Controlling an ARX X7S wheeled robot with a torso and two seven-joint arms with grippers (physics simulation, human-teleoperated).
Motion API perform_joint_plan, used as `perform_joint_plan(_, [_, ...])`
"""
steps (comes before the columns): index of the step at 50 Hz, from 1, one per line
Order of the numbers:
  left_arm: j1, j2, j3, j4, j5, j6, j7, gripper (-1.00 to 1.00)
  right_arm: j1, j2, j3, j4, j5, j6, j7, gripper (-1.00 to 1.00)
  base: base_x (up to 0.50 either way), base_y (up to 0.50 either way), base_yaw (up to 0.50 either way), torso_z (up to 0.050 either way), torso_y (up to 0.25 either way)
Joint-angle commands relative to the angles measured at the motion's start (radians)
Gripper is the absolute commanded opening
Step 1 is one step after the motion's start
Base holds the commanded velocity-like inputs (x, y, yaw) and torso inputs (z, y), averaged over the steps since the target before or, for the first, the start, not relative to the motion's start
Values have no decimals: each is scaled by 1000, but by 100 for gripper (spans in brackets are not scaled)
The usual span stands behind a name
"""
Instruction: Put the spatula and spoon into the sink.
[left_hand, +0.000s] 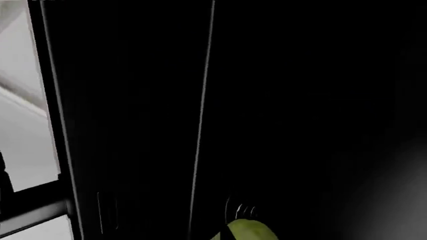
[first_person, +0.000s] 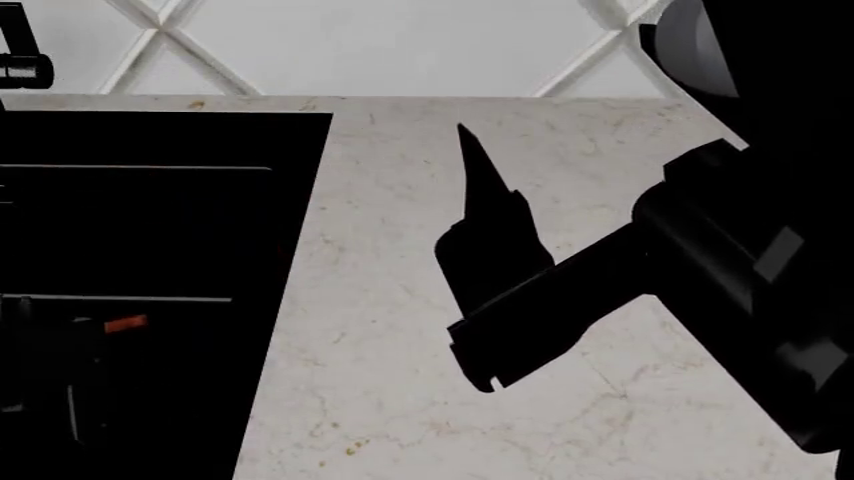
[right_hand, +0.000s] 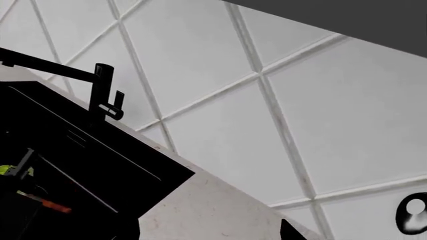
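Observation:
The black sink (first_person: 160, 140) fills the left of the head view, with its tap (right_hand: 100, 95) at the back. A reddish handle, the spoon (first_person: 124, 323), shows over the basin, right beside my left gripper (first_person: 54, 375). That gripper is dark against the dark basin, so its jaws are unreadable. The spoon (right_hand: 43, 202) also shows in the right wrist view, low in the sink. My right gripper (first_person: 470, 160) hovers over the marble counter (first_person: 400, 400), to the right of the sink. Its fingertips (right_hand: 290, 232) stand apart with only counter between them. The spatula is out of view.
A white tiled wall (first_person: 374, 40) with diagonal joints runs behind the counter. The left wrist view shows mostly the sink's dark inside, with a yellow-green rounded shape (left_hand: 250, 230) at the frame's edge. My right forearm (first_person: 721, 270) reaches over the counter's right side.

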Motion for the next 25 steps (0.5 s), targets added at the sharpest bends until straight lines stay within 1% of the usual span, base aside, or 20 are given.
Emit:
perform_joint_plan(1, [35, 54, 75, -133, 35, 27, -6, -100, -23, 17, 12, -19, 9, -20, 1, 100, 0, 0, 0, 0, 0])
perform_joint_plan(3, [37, 94, 77, -212, 40, 59, -51, -100, -37, 20, 18, -24, 0, -26, -6, 100, 0, 0, 0, 0, 0])
perform_joint_plan(7, [42, 146, 80, -322, 40, 115, -108, -100, -47, 19, 18, -22, -10, -30, -12, 100, 0, 0, 0, 0, 0])
perform_joint_plan(10, [48, 180, 97, -401, 49, 166, -142, -100, -46, 16, 14, -18, -12, -28, -11, 100, 0, 0, 0, 0, 0])
perform_joint_plan(12, [52, 190, 98, -417, 48, 172, -145, -100, -43, 15, 12, -16, -10, -28, -10, 100, 0, 0, 0, 0, 0])
perform_joint_plan(17, [59, 187, 113, -411, 55, 180, -133, -100, -51, 20, 14, -19, -14, -32, -13, 100, 0, 0, 0, 0, 0])
perform_joint_plan(20, [70, 166, 111, -356, 50, 142, -98, -100, -53, 22, 15, -19, -13, -35, -13, 100, 4, 0, 0, -5, 0])
perform_joint_plan(21, [68, 164, 115, -353, 57, 146, -106, -100, -54, 22, 16, -20, -14, -35, -14, 100, 0, 0, 0, 0, 0])
perform_joint_plan(22, [73, 153, 115, -328, 50, 146, -85, -100, -55, 22, 17, -20, -14, -37, -14, 100, 14, 0, 0, 0, 0])
perform_joint_plan(23, [75, 152, 112, -322, 47, 138, -81, 100, -57, 22, 16, -21, -17, -37, -16, 100, 0, 0, -3, -10, 0])
perform_joint_plan(25, [74, 150, 110, -320, 46, 142, -86, 100, -59, 23, 17, -20, -17, -39, -16, 100, 0, 0, -1, 0, 0])
